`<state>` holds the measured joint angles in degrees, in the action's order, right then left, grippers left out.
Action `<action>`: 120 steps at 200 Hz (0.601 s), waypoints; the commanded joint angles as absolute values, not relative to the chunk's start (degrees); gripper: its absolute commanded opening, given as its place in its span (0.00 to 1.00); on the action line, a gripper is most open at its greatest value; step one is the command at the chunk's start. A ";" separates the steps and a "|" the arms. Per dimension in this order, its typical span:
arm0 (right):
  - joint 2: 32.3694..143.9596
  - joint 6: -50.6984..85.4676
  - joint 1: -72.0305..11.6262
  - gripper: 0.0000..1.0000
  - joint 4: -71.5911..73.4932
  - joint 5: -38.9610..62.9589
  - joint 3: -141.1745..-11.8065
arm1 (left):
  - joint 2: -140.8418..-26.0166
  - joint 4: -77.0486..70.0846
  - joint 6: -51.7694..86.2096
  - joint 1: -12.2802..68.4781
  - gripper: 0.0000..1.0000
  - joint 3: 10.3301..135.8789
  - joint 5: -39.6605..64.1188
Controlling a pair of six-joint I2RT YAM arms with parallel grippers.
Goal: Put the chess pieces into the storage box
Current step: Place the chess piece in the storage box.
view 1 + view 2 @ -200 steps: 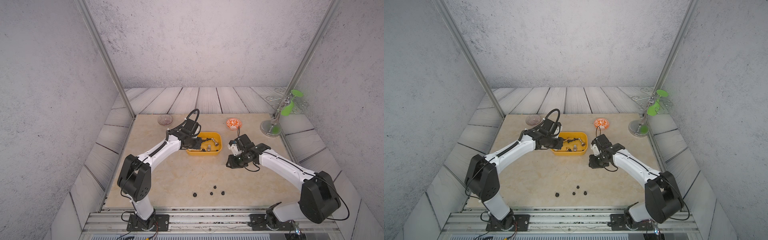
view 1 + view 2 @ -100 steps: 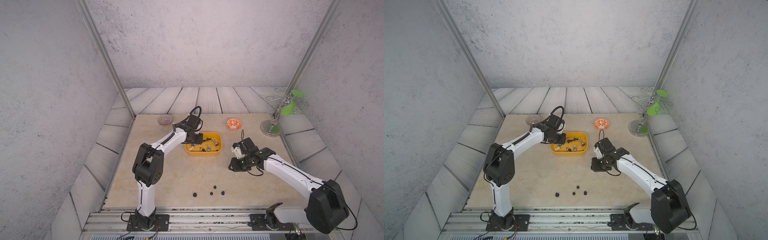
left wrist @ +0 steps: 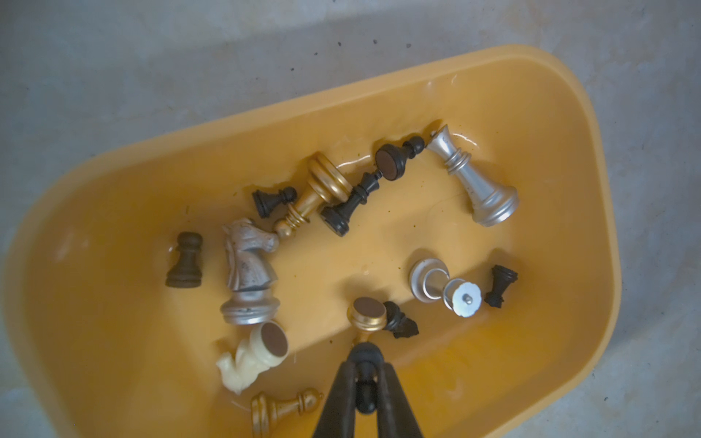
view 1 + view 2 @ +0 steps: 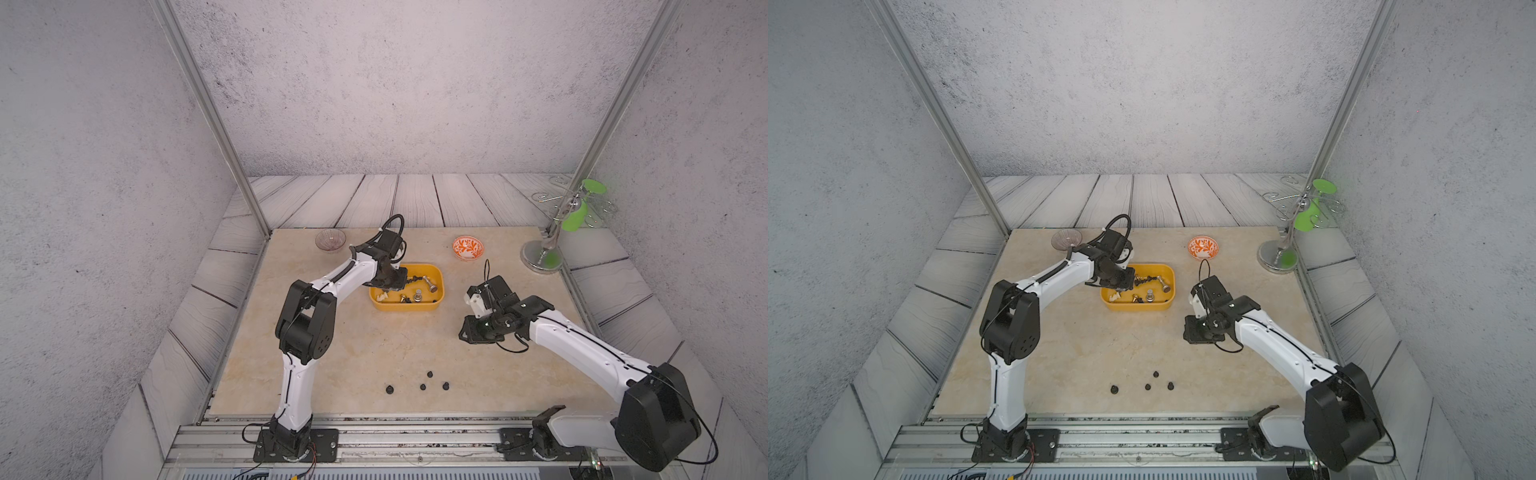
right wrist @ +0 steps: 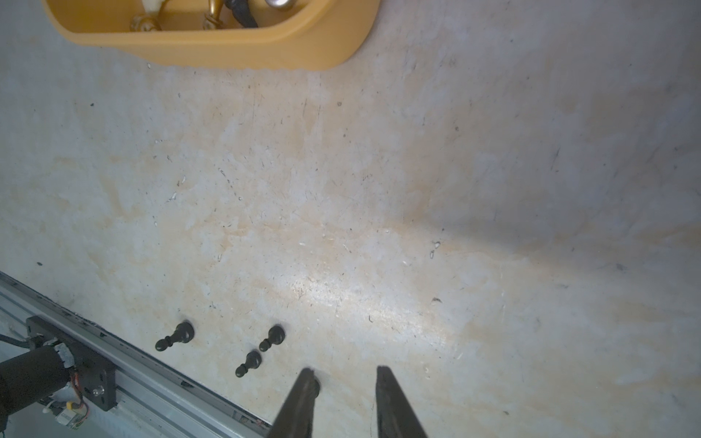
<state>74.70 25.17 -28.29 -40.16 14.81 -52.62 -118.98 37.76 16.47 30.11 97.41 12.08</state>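
Beige marble-look tabletop (image 4: 374,353) | yellow-orange rectangular plastic tub (image 4: 405,308) mid-table, gold/silver/cream/black chess pieces (image 3: 248,265) lying inside | left gripper (image 3: 366,350) over tub, pinched tight on small black piece (image 3: 366,394) | right gripper (image 5: 345,375) right of tub, jaws partly apart, empty | four black pawns (image 4: 429,374) well in front of tub

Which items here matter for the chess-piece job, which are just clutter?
Job: storage box, pieces inside it, four black pawns on the table, black piece in left gripper.
Clutter: glass bowl, orange-patterned bowl, metal stand.
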 commanded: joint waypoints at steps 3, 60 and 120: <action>72.10 25.83 -28.08 0.30 -41.66 13.58 -52.31 | -118.92 39.02 15.38 29.46 0.16 98.62 12.56; 71.24 26.10 -28.08 0.30 -42.34 13.01 -52.29 | -118.38 38.50 15.47 29.13 0.20 98.70 12.83; 70.40 26.12 -28.07 0.30 -43.28 12.41 -52.51 | -114.65 37.63 16.16 28.92 0.21 96.96 13.35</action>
<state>72.69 25.54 -28.29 -41.63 13.96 -52.62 -118.74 37.74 16.49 29.61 97.41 12.53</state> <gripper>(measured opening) 0.304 0.208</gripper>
